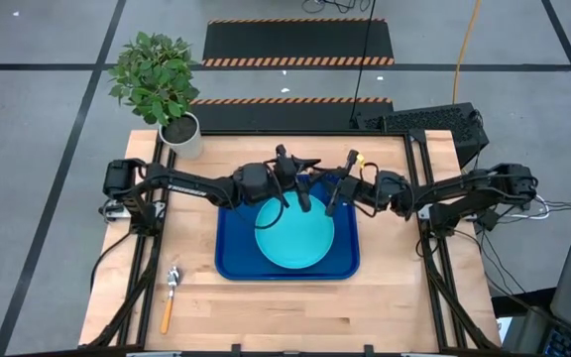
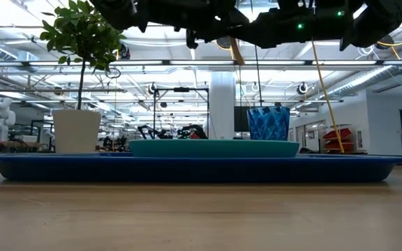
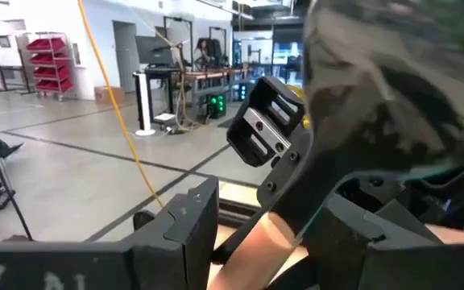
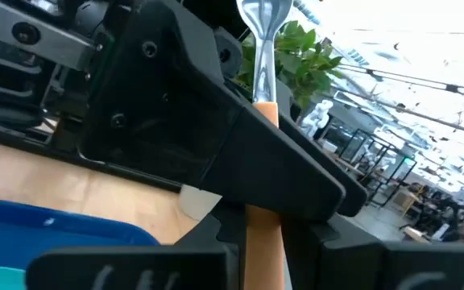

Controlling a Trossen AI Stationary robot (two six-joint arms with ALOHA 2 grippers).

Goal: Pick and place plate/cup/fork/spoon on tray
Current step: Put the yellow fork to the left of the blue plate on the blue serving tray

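Two arms meet above the tray, right jaws closed on an orange-handled utensil.
The left jaws stand partly open around its handle. The plate and cup sit on the tray; the spoon lies on the tabletop.

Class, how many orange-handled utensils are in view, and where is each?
2. One utensil lies on the table left of the tray; the other utensil is clamped in the right hand above the tray. The arms may hide more.

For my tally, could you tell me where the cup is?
In the low view the cup stands behind the plate on the tray, right of the plate's middle, its base hidden.
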